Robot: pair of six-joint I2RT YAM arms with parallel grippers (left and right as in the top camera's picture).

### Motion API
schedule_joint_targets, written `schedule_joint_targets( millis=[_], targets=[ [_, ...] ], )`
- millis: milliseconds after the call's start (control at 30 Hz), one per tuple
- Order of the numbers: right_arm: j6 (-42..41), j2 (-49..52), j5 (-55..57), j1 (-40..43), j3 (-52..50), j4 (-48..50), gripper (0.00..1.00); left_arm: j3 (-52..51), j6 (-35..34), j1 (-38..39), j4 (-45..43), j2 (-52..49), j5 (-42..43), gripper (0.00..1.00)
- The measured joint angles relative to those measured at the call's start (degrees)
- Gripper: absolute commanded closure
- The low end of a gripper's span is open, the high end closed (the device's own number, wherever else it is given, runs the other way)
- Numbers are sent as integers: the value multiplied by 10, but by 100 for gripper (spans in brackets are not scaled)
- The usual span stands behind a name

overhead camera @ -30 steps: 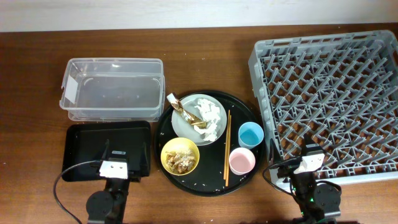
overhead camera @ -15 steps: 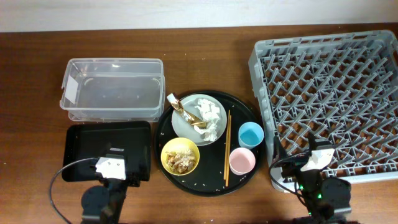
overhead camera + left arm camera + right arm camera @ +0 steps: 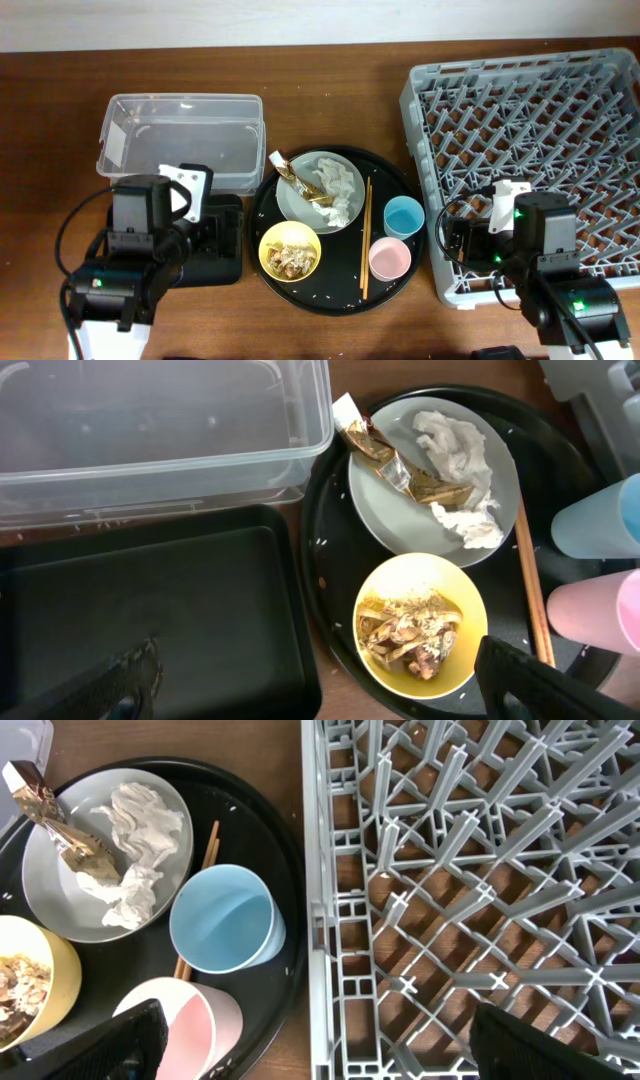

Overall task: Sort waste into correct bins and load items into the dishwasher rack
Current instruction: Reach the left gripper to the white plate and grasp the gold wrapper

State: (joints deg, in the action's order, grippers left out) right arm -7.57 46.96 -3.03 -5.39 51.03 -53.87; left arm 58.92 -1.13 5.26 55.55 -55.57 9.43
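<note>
Yellow bowl, blue cup, pink cup — grey lattice rack.

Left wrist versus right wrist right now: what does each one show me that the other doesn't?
Only the left wrist shows the clear tub and the black rectangular tray. Only the right wrist shows the lattice floor of the dishwasher rack. Both show the plate with tissue and foil wrapper, the yellow bowl, blue cup and pink cup.
</note>
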Motion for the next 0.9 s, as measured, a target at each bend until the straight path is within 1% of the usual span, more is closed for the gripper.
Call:
schedule_joint_targets(
  millis=[33,67,167,233,267,333,367,400,433,467,533,600,633,667,733,800,867,900],
  targets=[
    [0,0,0,0,1,-2,2,0,0,0,-14,-4,7,2],
    [0,0,0,0,1,-3,2,0,0,0,-47,-14,22,4],
    [0,0,0,0,2,-2,2,3,-18,13,-110,-54,40,5],
    [0,1,0,0,2,-3,2,3,-33,48,-149,-114,47,7],
    [0,2,0,0,2,-5,2,5,-43,73,-184,-153,51,7],
    [0,6,0,0,2,-7,2,6,-47,110,-228,-210,51,8],
    [0,11,0,0,3,-9,2,7,-50,136,-262,-251,41,8],
    [0,17,0,0,3,-9,2,7,-52,152,-277,-277,33,8],
    [0,25,0,0,3,-10,2,7,-65,179,-308,-325,7,11],
    [0,32,0,0,3,-12,2,7,-80,190,-327,-356,-5,18],
    [0,42,0,0,4,-17,2,7,-106,199,-363,-393,-16,21],
    [0,48,0,0,4,-19,2,8,-148,203,-386,-449,-32,22],
    [0,49,0,0,4,-19,2,8,-155,204,-389,-456,-38,23],
    [0,49,0,0,4,-19,2,8,-169,204,-392,-470,-54,27],
    [0,49,0,0,4,-19,2,8,-177,204,-395,-479,-68,29],
    [0,49,0,0,4,-19,2,8,-184,204,-405,-491,-85,41],
    [0,49,0,0,4,-20,2,9,-189,204,-426,-498,-93,66],
    [0,49,0,0,4,-20,2,9,-188,204,-433,-501,-95,77]
  ],
)
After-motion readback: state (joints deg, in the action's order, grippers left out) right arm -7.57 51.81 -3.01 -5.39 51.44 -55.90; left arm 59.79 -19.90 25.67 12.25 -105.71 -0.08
